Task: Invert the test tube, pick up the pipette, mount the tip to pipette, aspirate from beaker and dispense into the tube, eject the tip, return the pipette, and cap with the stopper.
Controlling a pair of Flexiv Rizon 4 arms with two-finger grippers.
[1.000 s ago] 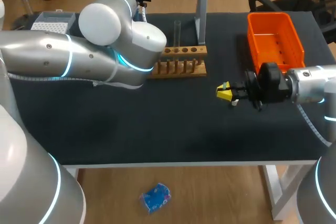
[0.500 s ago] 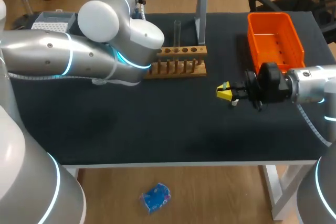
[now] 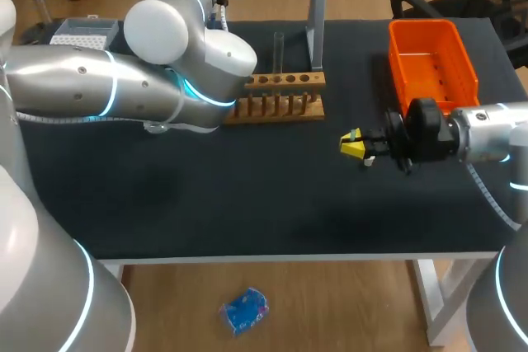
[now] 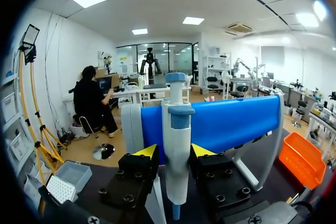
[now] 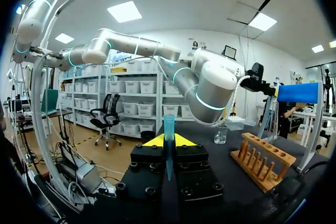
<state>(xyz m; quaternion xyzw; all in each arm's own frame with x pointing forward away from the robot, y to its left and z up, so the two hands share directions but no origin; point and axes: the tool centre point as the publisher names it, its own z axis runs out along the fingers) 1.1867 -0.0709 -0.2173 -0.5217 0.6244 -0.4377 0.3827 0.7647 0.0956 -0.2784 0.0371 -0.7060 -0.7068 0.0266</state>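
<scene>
Mostly white pipette point(image 4: 176, 150), blue knob; blue tip point(image 5: 168, 129) in claw point(image 5: 168, 148).

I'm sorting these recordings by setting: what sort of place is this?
Probably a lab bench for robot liquid handling: a wooden test tube rack holding a glass tube, a pipette by a blue stand, and a blue pipette tip in the right end effector.

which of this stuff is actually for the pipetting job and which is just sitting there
For the job:
- pipette, in the left tool
- blue tip, in the right tool
- test tube, upright in the wooden rack
- beaker
- tip box
- blue stand

Just sitting there:
- orange bin, though it may take the ejected tip

A small white stopper, also for the job, shows just below the right tool.
</scene>
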